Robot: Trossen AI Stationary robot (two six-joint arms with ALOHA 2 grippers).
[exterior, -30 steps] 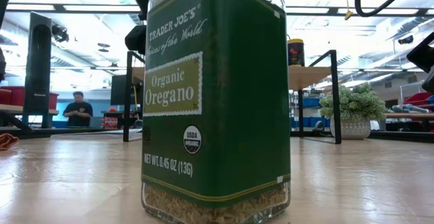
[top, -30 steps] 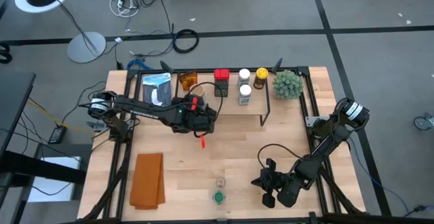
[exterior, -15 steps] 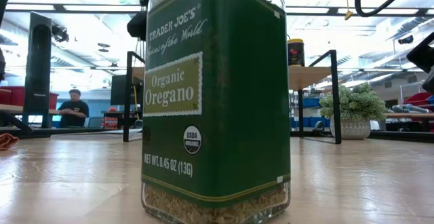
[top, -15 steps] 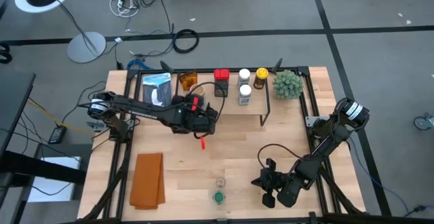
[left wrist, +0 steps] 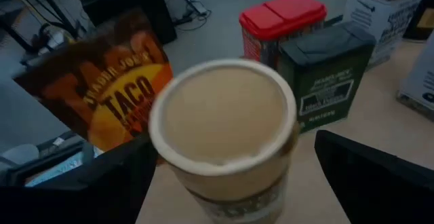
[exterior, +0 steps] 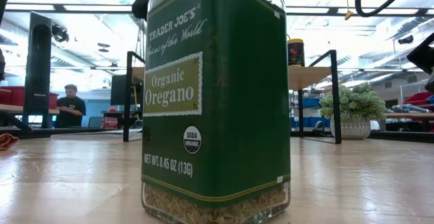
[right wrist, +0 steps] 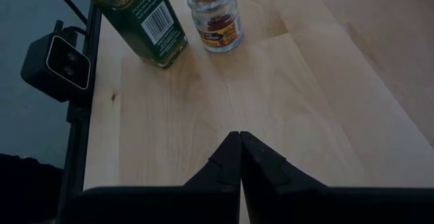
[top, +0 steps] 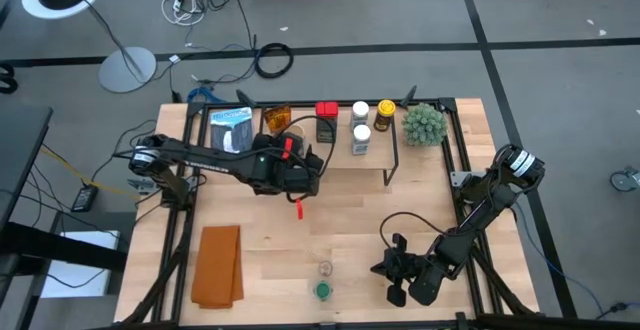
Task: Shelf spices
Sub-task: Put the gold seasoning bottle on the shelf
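Observation:
My left gripper (top: 312,163) hovers over the shelf's (top: 350,168) left end, open. In its wrist view, its fingers (left wrist: 234,142) flank a tan-lidded jar (left wrist: 224,119) standing upright, and bare wood shows between the jar and one finger. Ahead on the shelf stand a red tin (left wrist: 281,27), a dark tin (left wrist: 325,75) and a taco packet (left wrist: 108,95). White-capped jars (top: 360,113) and a yellow-lidded jar (top: 385,116) stand farther right. A green oregano jar (top: 322,290) and a small jar (top: 323,269) stand near the table's near edge. My right gripper (top: 385,268) waits shut beside them (right wrist: 240,137).
A spiky plant ball (top: 423,124) sits at the shelf's right end. A blue-and-white package (top: 232,130) lies left of the shelf, and an orange cloth (top: 218,265) lies near the left near corner. Bare wood spans the table's middle. A person (exterior: 68,105) stands in the room behind.
In the low view my left arm has climbed steadily above the shelf's left end. The high view shows it holding almost the same spot over the shelf. The jars and my right arm have stayed put.

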